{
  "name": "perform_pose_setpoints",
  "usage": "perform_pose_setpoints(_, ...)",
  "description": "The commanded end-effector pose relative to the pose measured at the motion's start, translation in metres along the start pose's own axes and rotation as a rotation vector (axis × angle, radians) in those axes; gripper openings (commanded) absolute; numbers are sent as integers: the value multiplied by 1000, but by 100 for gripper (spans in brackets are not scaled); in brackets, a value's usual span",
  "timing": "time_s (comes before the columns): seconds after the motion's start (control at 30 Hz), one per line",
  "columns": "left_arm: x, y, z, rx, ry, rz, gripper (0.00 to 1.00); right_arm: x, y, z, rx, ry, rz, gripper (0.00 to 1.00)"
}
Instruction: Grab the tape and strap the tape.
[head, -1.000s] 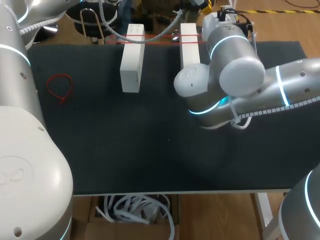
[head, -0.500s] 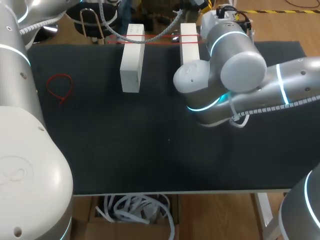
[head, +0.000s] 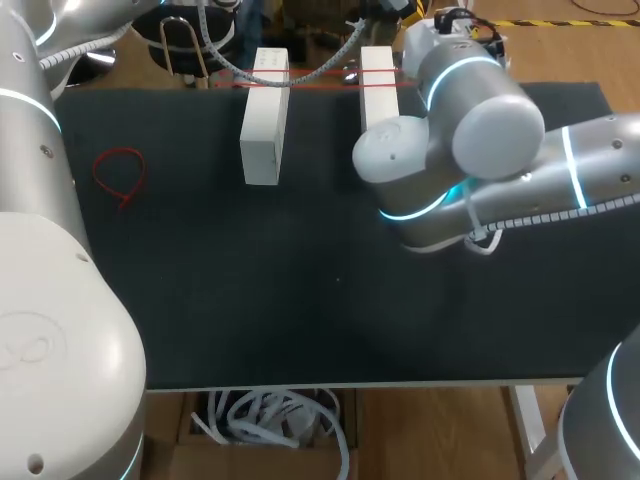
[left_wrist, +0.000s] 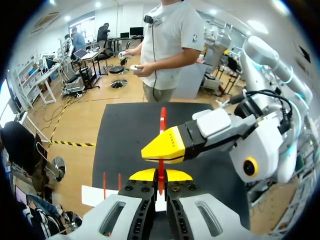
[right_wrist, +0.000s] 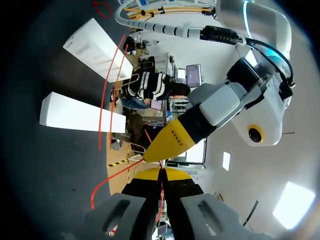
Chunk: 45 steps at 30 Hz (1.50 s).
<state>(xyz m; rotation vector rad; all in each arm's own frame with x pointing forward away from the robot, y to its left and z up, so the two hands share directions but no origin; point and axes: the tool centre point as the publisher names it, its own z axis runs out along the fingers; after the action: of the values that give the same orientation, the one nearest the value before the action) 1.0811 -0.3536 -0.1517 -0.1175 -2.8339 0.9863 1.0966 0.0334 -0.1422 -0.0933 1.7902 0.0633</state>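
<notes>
Two thin red straps lie across the far ends of two white blocks, the left block (head: 264, 115) and the right block (head: 378, 90). In the right wrist view another red strap (right_wrist: 111, 95) curves into my right gripper (right_wrist: 160, 174), which is shut on it. My left gripper (left_wrist: 160, 176) is shut on a strap clear of the blocks, whose free end (left_wrist: 162, 119) sticks up past it. The two grippers meet tip to tip beyond the table's far edge: the right one's yellow finger (left_wrist: 170, 146) sits just ahead of the left gripper. Neither gripper's tips show in the head view.
Another red strap, tied into a loop (head: 119, 172), lies at the table's left side. My right arm's bulky elbow (head: 450, 150) hangs over the right block's near end. The black table mat (head: 300, 300) is bare in front of the blocks.
My right arm's elbow and forearm have shifted slightly to the right and up. The straps, the blocks and both grips stay as they were.
</notes>
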Motion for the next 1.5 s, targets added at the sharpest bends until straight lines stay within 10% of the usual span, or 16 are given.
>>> perform_pose_setpoints(0.03, 0, -1, -1, -4, 2, -1, 0, -5, -3, -4, -7, 20, 3, 0)
perform_pose_setpoints(0.5, 0, -1, -1, -4, 2, -1, 0, -7, -10, -6, 32, 7, 32, 0)
perform_pose_setpoints(0.7, 0, -1, -1, -4, 2, -1, 0, -6, -11, -6, 35, 8, 35, 38)
perform_pose_setpoints(1.5, 0, -1, -1, -4, 2, -1, 0, 4, -30, -41, -45, 68, 74, 27)
